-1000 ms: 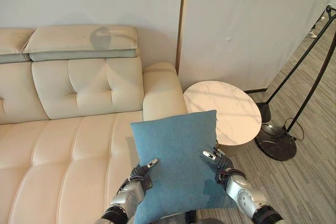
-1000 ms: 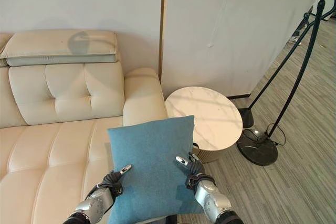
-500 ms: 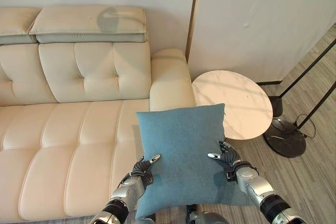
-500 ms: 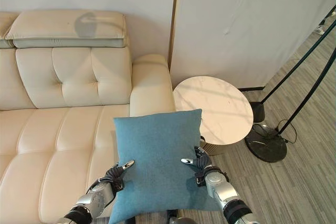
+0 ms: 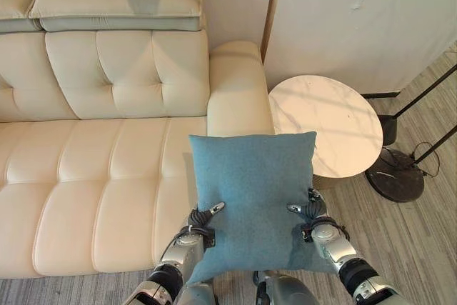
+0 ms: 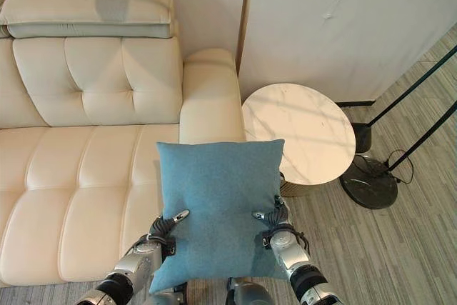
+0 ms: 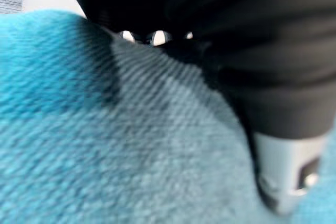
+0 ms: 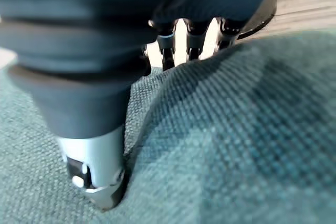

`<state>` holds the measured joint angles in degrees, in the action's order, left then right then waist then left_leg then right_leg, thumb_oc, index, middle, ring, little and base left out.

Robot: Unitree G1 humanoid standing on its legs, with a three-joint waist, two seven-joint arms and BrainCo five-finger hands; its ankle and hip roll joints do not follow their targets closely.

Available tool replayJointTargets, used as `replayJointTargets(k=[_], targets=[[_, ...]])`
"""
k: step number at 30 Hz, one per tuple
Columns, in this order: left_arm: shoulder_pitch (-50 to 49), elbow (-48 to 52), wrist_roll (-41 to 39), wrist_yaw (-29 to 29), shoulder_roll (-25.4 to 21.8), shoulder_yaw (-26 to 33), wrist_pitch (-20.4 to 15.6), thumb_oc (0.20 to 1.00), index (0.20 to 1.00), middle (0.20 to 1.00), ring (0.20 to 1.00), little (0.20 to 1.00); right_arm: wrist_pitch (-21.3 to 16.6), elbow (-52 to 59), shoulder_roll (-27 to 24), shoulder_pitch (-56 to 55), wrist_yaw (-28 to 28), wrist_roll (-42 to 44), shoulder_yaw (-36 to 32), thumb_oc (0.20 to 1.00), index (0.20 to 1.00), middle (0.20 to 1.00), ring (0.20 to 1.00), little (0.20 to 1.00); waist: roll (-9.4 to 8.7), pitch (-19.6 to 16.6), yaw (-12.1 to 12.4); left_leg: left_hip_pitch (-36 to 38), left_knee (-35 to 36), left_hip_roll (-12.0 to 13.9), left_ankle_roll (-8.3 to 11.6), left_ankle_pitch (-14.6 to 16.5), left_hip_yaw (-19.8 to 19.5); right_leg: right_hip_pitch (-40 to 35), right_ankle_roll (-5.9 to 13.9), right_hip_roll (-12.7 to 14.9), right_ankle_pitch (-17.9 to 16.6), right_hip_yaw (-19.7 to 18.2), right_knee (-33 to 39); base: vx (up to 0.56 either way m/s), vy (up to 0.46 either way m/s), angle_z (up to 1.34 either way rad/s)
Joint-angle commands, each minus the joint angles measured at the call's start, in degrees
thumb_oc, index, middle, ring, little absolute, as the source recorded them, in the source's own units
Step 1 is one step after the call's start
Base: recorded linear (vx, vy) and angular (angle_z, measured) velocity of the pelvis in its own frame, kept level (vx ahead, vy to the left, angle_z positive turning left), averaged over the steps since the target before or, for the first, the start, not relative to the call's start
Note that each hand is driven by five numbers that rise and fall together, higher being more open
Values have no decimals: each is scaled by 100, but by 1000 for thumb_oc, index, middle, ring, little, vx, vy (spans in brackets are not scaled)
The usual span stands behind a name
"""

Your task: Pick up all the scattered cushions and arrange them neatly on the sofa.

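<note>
My left hand comes up from the lower left of the frame and pinches the blue cushion's left edge, thumb laid over the top face and fingers curled beneath. My right hand rises from the lower right and clamps the opposite edge the same way, thumb on top; my right wrist view shows its fingers tucked under the fabric. I hold one cushion, flat and face up, at lower centre, in front of the cream leather sofa's right end and armrest. To the right stand one round marble side table and one black floor lamp base on the wood-look floor. No writing is readable.
</note>
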<state>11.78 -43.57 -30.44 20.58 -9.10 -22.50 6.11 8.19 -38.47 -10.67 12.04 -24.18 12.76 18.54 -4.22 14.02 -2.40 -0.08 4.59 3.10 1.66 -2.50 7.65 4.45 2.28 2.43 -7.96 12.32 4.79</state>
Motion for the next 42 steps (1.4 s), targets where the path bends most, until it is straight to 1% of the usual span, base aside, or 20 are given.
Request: replayJointTargets(k=[1,2,3,4,5,6,8,9,10,11,12,16,26,29,35,37,39,40,41,42], targets=[[11,-291,-325,-107,337,-403,80,1000,1000,1000,1000,1000,-391,147,543,-254,386,1840,279,1000,1000,1000,1000,1000,-96,28,-6,-316,41,-45,54,95,101,-80,263,-15,755,-207,21,0,0,0],[1,-248,-504,-245,387,-493,51,1000,1000,1000,1000,1000,-544,194,691,-340,693,2675,329,1000,1000,1000,1000,1000,-101,55,-10,-288,41,-45,54,103,117,-95,264,-18,753,-220,21,5,27,-4],[48,-238,-724,-529,459,-662,84,272,272,272,272,272,-588,-86,920,-438,1324,3857,512,1000,1000,1000,1000,1000,-119,86,12,-254,41,-52,59,125,142,-120,260,-21,757,-247,21,4,27,-7],[49,-238,-724,-529,458,-662,84,200,200,200,200,200,-588,-87,921,-437,1324,3857,512,1000,1000,1000,1000,1000,-120,77,10,-266,41,-53,58,121,141,-108,260,-20,755,-246,21,2,22,-10],[75,-281,-773,-628,468,-697,115,200,200,200,200,200,-529,-274,947,-456,1419,4029,628,1000,1000,1000,1000,1000,-125,80,14,-263,41,-54,65,121,147,-110,259,-19,760,-245,21,0,13,-12],[109,-464,-823,-832,492,-756,163,200,200,200,200,200,-393,-367,991,-509,1716,4554,852,1000,1000,1000,1000,1000,-146,68,48,-247,41,-56,81,134,165,-122,256,-20,770,-247,21,-2,17,-8],[159,-475,-676,-917,497,-841,168,200,200,200,200,200,-390,-317,935,-477,1793,4497,1033,1000,1000,1000,1000,1000,-154,63,64,-243,41,-54,89,134,173,-121,252,-19,766,-256,21,0,6,-3],[221,-508,-449,-974,491,-935,141,200,200,200,200,200,-454,-189,835,-396,1848,4390,1140,576,576,576,576,576,-168,48,72,-248,41,-54,97,137,187,-112,256,-15,761,-267,21,0,0,0],[250,-502,-328,-1011,484,-987,151,200,200,200,200,200,-446,-148,800,-342,1893,4238,1203,250,250,250,250,250,-171,43,80,-252,41,-56,97,139,190,-106,255,-10,758,-270,21,0,0,0],[289,-472,-171,-1010,470,-1048,115,200,200,200,200,200,-493,-86,732,-250,1879,3946,1281,200,200,200,200,200,-176,34,85,-261,41,-55,98,139,192,-95,257,-6,753,-269,21,0,0,0],[289,-472,-171,-1010,471,-1048,115,200,200,200,200,200,-493,-85,732,-250,1879,3946,1281,200,200,200,200,200,-176,34,85,-260,41,-55,98,139,192,-95,257,-6,753,-268,21,0,0,0],[418,-372,374,-1009,400,-1223,46,200,200,200,200,200,-523,361,327,99,1843,2527,1426,200,200,200,200,200,-208,12,95,-300,41,-51,88,134,178,-57,274,20,729,-238,21,-5,2,-1],[353,-187,820,-896,216,-1156,60,200,200,200,200,200,-511,732,176,164,1703,1617,1467,200,200,200,200,200,-305,-4,158,-271,41,-51,47,169,186,-70,315,38,696,-234,21,-3,3,0],[185,121,652,-740,120,-955,11,200,200,200,200,200,-505,975,180,131,1681,1528,1436,200,200,200,200,200,-339,-40,211,-220,41,-72,10,208,203,-95,351,54,672,-262,21,-24,55,-5],[-314,1118,237,-400,-88,-583,-168,200,200,200,200,200,-533,1817,-10,-93,1640,1403,1314,200,200,200,200,200,-305,-38,269,-160,41,-230,-128,275,126,-132,434,162,516,-307,21,-68,128,0],[-572,1580,-11,-111,-171,-397,-319,200,200,200,200,200,-584,2344,-77,-169,1510,1259,1311,200,200,200,200,200,-313,148,295,-360,41,-342,-212,246,250,240,596,249,183,-409,21,-308,249,4],[-739,1737,-157,19,-214,-315,-394,200,200,200,200,200,-613,2514,-26,-169,1452,1281,1373,200,200,200,200,200,-335,214,288,-497,41,-292,-235,142,411,404,673,218,74,-544,-51,-287,175,-42],[-774,1757,-155,41,-229,-305,-403,200,200,200,200,200,-631,2541,-23,-168,1449,1281,1393,200,200,200,200,200,-306,222,282,-512,41,-252,-249,110,407,391,639,197,239,-594,-373,-221,104,-57],[-820,1781,-157,80,-236,-295,-427,200,200,200,200,200,-670,2581,-49,-185,1415,1256,1417,200,200,200,200,200,-267,176,272,-563,41,-203,-261,84,382,342,573,165,525,-644,-746,-115,65,-32],[-907,1789,-209,59,-232,-303,-407,200,200,200,200,200,-647,2624,-85,-258,1433,1215,1408,200,200,200,200,200,-250,35,264,-584,41,-202,-261,131,331,116,490,120,777,-715,-864,-66,35,18]])
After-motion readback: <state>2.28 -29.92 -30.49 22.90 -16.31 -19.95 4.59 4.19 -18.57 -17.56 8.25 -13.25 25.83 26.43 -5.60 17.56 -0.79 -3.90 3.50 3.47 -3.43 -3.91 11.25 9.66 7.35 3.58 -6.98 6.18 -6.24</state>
